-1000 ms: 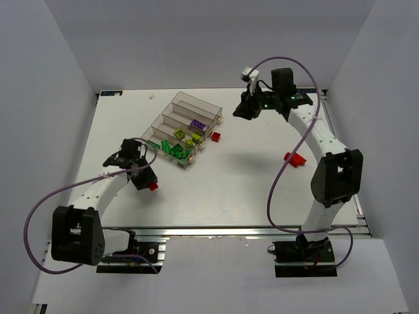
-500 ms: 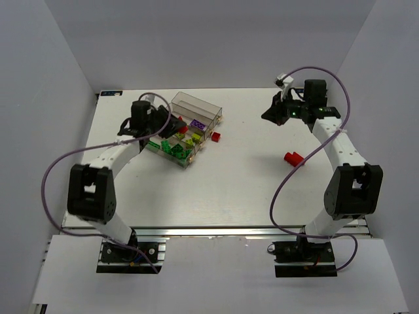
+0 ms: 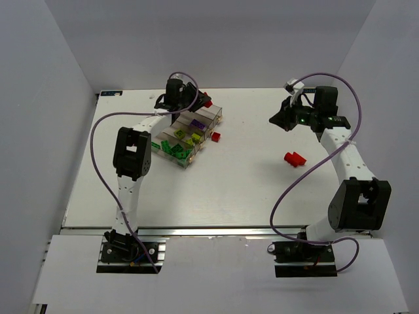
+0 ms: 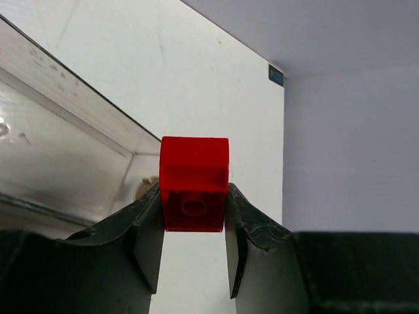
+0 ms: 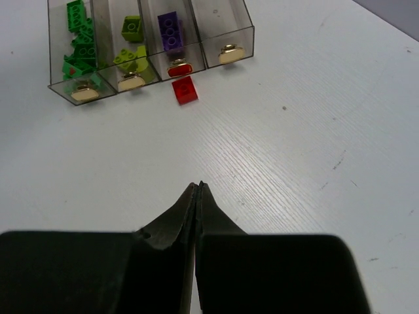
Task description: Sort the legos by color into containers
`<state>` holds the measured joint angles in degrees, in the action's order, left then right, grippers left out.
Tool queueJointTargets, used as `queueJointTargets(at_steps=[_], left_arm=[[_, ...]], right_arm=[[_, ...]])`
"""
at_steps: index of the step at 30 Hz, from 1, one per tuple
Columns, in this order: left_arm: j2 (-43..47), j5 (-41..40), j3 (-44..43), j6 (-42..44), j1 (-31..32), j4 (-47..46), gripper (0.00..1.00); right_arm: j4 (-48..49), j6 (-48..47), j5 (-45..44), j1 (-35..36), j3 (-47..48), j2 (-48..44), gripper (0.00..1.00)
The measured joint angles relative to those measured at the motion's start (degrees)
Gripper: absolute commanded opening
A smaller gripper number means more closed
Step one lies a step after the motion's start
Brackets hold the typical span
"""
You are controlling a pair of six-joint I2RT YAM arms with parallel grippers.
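Note:
My left gripper (image 3: 200, 101) is shut on a red lego (image 3: 207, 103) and holds it over the far end of the clear stepped tray of bins (image 3: 211, 122). In the left wrist view the red lego (image 4: 194, 183) sits between my fingers (image 4: 149, 235), with a bin wall (image 4: 72, 124) to the left. My right gripper (image 3: 276, 120) is shut and empty, above the table at the far right; its tips (image 5: 198, 186) are pressed together. The bins hold green (image 5: 77, 46), lime (image 5: 131, 26) and purple (image 5: 171, 31) legos; the fourth bin (image 5: 219, 26) looks empty.
A loose red lego (image 3: 215, 137) lies on the table just in front of the tray; it also shows in the right wrist view (image 5: 184, 90). More red lego (image 3: 294, 158) lies at the right, under the right arm. White walls enclose the table.
My left arm has swung from the table's near left, carrying the red lego, up to the tray's far end. My right gripper has drawn back to the right.

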<state>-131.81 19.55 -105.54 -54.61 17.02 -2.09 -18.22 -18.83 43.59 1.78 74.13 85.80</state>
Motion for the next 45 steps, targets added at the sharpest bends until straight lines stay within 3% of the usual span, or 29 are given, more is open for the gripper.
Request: queueJointTargets(at_steps=[7,11,13,15,17,22,27,30,34,37,40,41,45], left_arm=[[-5.27,-4.9,-9.03,0.63,0.22,6.69,0.43],[-6.1,-6.47,-10.82,1.11,0.2,9.11,0.57],[-6.16,-7.02,-10.84,1.4,0.15,10.32,0.62],[-6.21,-7.54,-10.84,1.49,0.09,11.65,0.64],[-6.21,-8.11,-10.84,1.64,0.09,12.61,0.71],[-6.21,-9.01,-10.84,1.84,0.09,13.25,0.72],[-5.07,-10.03,-10.23,3.52,-0.07,14.19,0.65],[0.28,-11.52,-5.51,6.16,-0.13,14.99,0.62],[15.96,-13.53,9.77,9.22,-0.66,12.74,0.63],[29.46,-14.6,20.94,10.51,-1.62,10.78,0.69],[41.16,-15.02,30.64,11.39,-2.56,8.37,0.72],[44.59,-15.06,34.01,11.65,-2.86,7.65,0.73],[53.81,-14.12,45.16,11.56,-2.95,6.4,0.8]], right_arm=[[0.17,0.0,-0.02,-1.25,-0.02,0.0,0.03],[0.17,0.13,-1.01,-1.14,-0.02,0.02,0.33],[-0.09,-0.07,-2.36,-1.11,-0.02,0.02,0.39],[-0.52,-0.81,-4.07,-1.11,-0.02,0.07,0.55],[-1.38,-1.42,-6.56,-1.11,-0.13,0.07,0.64],[-4.57,-5.03,-12.07,-2.64,-1.53,0.09,0.68],[-12.46,-10.45,-16.22,-4.52,-0.83,1.73,0.66],[-17.99,-13.64,-17.97,-6.16,0.92,4.81,0.64],[-24.0,-17.11,-20.59,-8.46,2.36,8.61,0.63],[-27.54,-19.76,-21.27,-9.62,2.54,9.79,0.68],[-30.42,-24.17,-21.9,-9.94,2.62,9.88,0.8],[-30.99,-25.55,-22.08,-10.01,2.62,9.88,0.88],[-31.52,-30.86,-22.47,-10.38,1.79,9.9,0.89]])
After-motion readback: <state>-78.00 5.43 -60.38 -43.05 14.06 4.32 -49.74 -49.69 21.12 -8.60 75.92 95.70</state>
